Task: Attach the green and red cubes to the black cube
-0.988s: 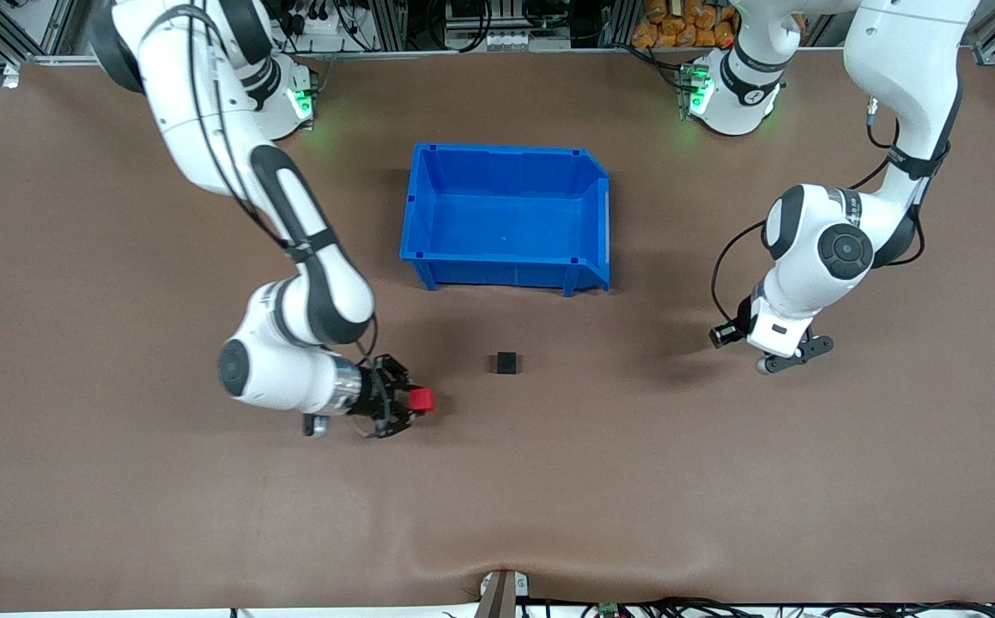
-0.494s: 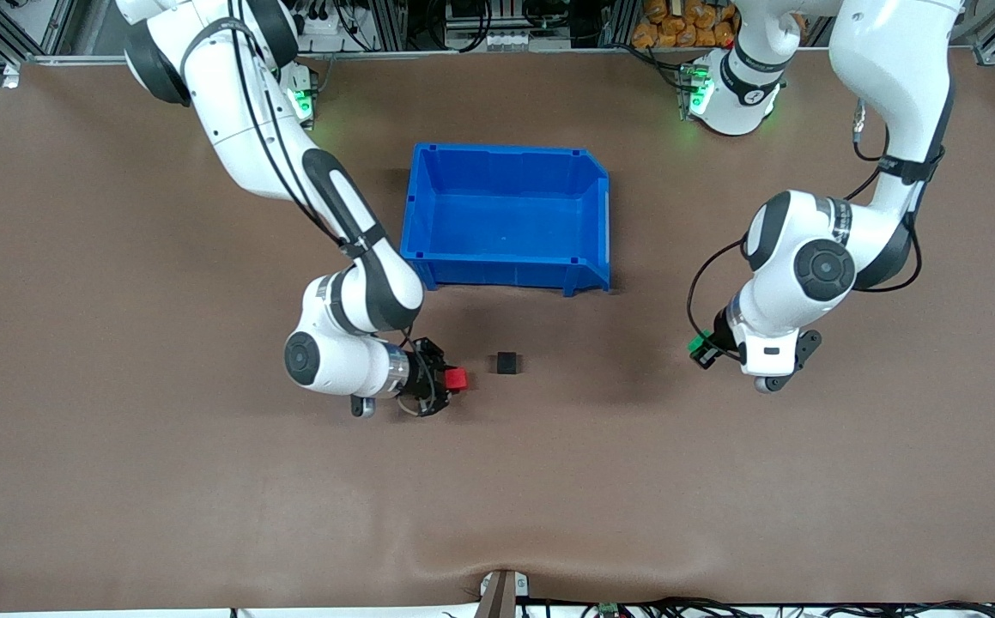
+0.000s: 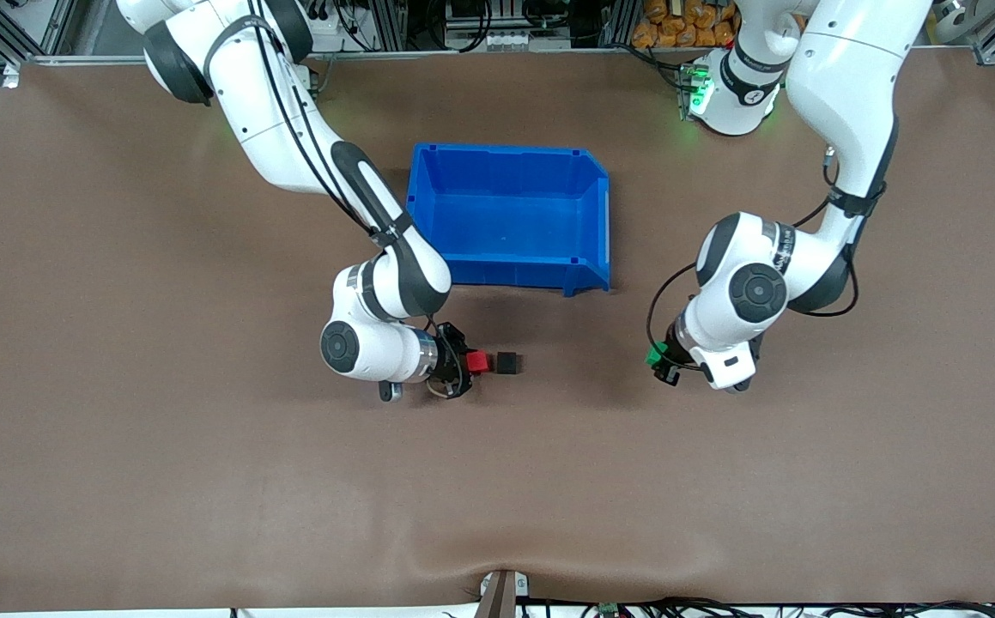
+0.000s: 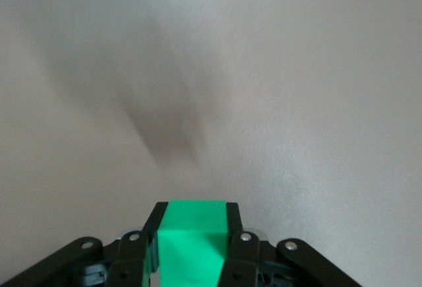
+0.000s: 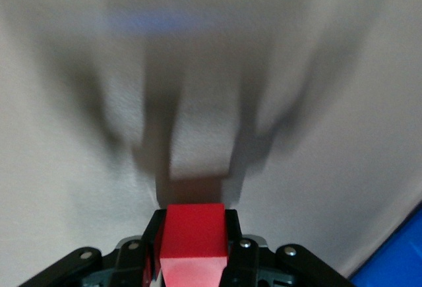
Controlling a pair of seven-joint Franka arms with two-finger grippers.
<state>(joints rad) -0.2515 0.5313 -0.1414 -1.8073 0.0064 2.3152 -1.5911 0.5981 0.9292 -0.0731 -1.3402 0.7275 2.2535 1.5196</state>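
The black cube (image 3: 507, 363) sits on the brown table, nearer the front camera than the blue bin. My right gripper (image 3: 471, 363) is shut on the red cube (image 3: 479, 362) and holds it close beside the black cube, toward the right arm's end; a thin gap shows between them. The red cube (image 5: 194, 231) sits between the fingers in the right wrist view; the black cube is not seen there. My left gripper (image 3: 658, 359) is shut on the green cube (image 3: 655, 354) over bare table toward the left arm's end. The green cube (image 4: 193, 234) shows between the fingers in the left wrist view.
An empty blue bin (image 3: 600, 223) stands farther from the front camera than the black cube; its corner (image 5: 395, 257) shows in the right wrist view. The brown table (image 3: 205, 498) spreads wide around the cubes.
My right gripper has carried the red cube toward the black cube until it is close beside it. My left gripper has moved toward the black cube with the green cube.
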